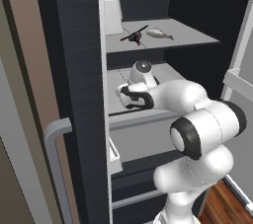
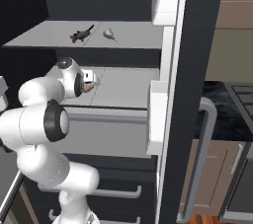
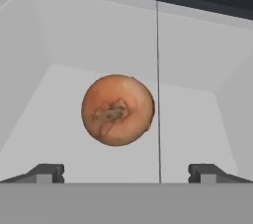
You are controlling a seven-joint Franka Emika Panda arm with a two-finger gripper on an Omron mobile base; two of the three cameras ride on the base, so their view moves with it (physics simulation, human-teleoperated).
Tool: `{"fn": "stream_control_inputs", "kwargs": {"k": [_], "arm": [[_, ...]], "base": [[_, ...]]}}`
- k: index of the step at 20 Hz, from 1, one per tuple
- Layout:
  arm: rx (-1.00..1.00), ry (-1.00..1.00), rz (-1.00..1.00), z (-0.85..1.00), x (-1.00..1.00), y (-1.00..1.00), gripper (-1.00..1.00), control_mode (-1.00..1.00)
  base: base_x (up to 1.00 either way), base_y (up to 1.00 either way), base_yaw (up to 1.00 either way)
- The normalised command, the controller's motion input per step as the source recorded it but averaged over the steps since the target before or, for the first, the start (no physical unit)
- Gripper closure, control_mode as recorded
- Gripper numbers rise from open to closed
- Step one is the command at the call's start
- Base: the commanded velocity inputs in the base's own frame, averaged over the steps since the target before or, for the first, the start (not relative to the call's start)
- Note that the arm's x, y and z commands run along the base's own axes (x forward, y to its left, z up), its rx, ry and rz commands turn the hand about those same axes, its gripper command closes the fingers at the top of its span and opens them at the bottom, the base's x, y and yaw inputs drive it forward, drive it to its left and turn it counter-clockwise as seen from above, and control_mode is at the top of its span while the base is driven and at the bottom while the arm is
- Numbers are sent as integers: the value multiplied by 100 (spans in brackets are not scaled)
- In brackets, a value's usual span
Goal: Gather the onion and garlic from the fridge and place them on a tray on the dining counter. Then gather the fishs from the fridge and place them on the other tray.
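Hung inside the tall black double-door fridge with the dark fingers of the two-finger gripper spread wide and pinching nothing, lined up on the small round orange-brown onion lying loose on the pale grey middle shelf, just ahead of the tips. Risked, by this reading, knocking the ball into a roll toward the back wall through an off-centre or early closing. Counted one onion, plus one slender silver-grey fish and one dark item of unclear kind on the upper shelf.

Glossy white arm, black joints
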Motion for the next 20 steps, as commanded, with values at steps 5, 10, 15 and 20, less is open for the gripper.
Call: {"fn": "stream_control_inputs", "kwargs": {"k": [5,10,15,20], "arm": [[0,2,0,-20,45,6,-100,-100],[0,2,0,-18,44,4,-100,-100],[0,2,0,-21,31,5,-100,-100],[0,0,0,-32,-12,1,-100,-100]], "base": [[0,0,0],[0,0,0],[0,0,0],[0,0,0]]}}
